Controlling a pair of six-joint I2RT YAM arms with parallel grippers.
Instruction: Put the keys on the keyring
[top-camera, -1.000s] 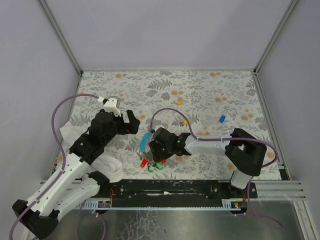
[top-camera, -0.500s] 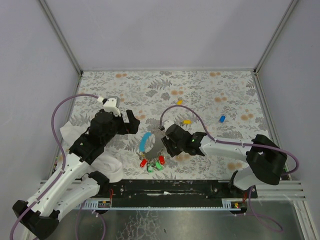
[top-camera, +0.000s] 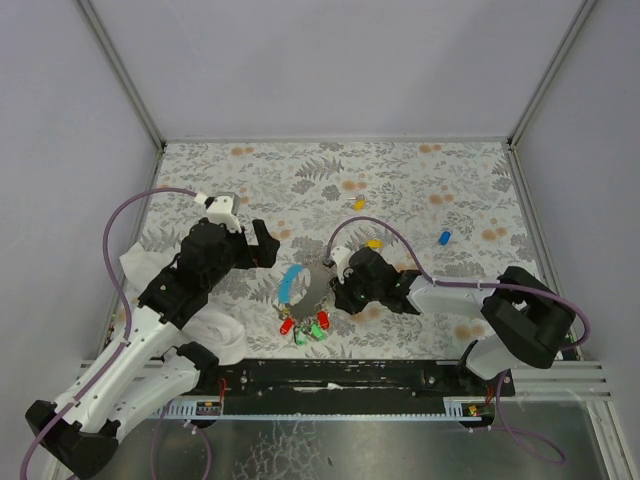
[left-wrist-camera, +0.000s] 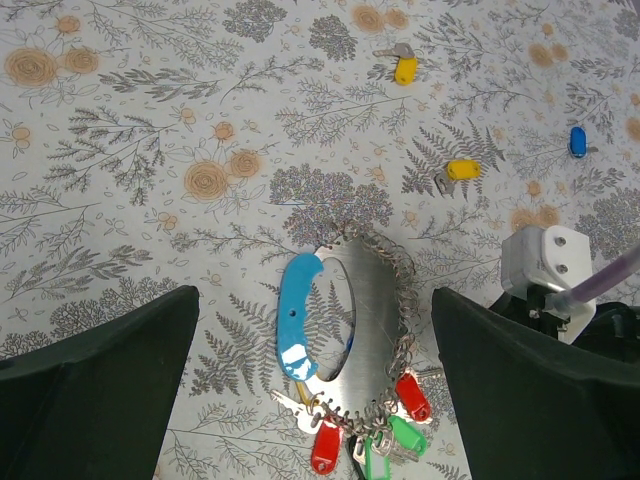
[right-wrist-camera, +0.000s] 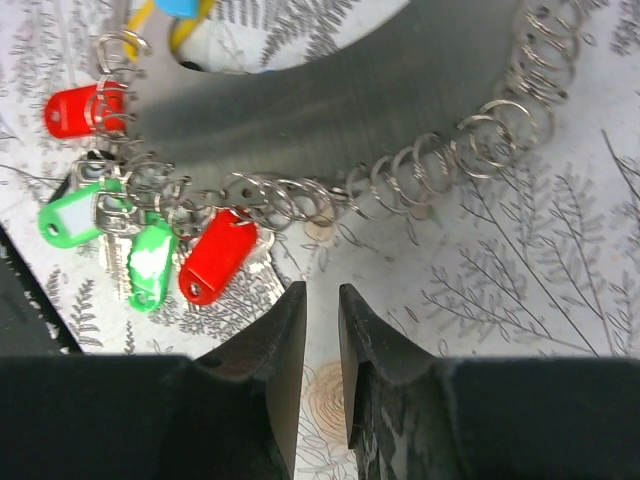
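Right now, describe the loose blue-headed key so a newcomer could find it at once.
Start on the floral-patterned table mat and look at its right half, about mid-depth. The small blue plastic-headed key lies there alone on the print, right of the two yellow-headed keys. It is the only loose blue key; the other blue item is the curved section on the metal keyring.
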